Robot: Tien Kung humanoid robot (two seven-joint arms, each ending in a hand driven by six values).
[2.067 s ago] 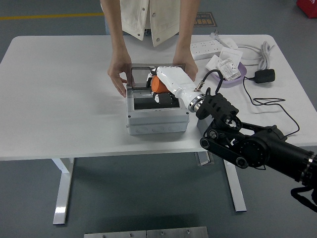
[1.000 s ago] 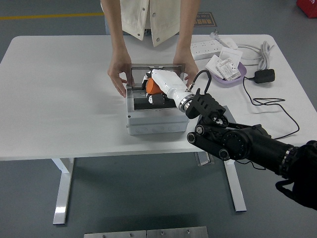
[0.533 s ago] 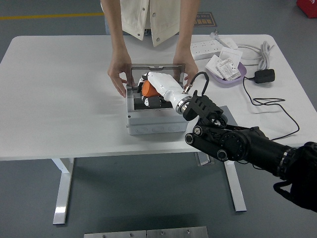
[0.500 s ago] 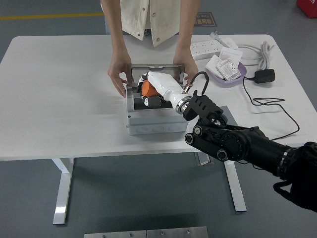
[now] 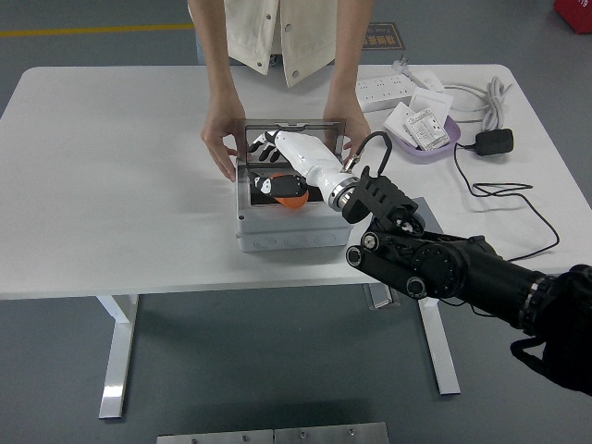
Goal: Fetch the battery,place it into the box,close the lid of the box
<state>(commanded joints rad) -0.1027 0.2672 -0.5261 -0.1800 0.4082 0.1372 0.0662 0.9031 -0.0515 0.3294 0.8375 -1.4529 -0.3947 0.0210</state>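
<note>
We see a white table [image 5: 111, 166] on metal legs [image 5: 118, 356], grey floor [image 5: 277, 370] beneath, a yellow line [image 5: 92, 30] beyond.

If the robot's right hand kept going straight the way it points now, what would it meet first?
The right hand points up and left over the open box. Going straight on, it would probably meet the raised lid first, near the person's hand steadying it, though depth is hard to judge.

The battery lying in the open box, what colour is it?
Orange, as far as the head view shows: the battery lies inside the grey box.
</note>
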